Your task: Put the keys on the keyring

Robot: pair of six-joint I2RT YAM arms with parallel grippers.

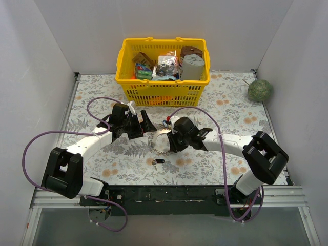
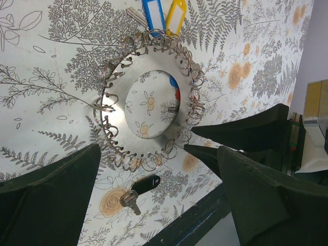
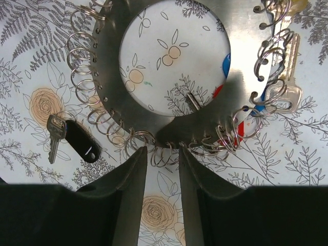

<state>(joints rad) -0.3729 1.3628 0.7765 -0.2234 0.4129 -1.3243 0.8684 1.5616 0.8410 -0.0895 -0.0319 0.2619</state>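
Right claw [image 3: 161,151], tips at keyring [image 3: 154,128] rim

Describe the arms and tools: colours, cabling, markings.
Both the left arm and right arm have white links with chunky black joint housings. A purple cable loops along each. The left tool and right tool are matte black with tapered, pointed fingers. No markings legible.

Keyring [image 1: 160,141]: flat metal disc, split rings round rim, lying flat mid-frame. Black-head key [image 1: 158,162] loose just below; blue-tag key [image 2: 152,13] at upper rim.
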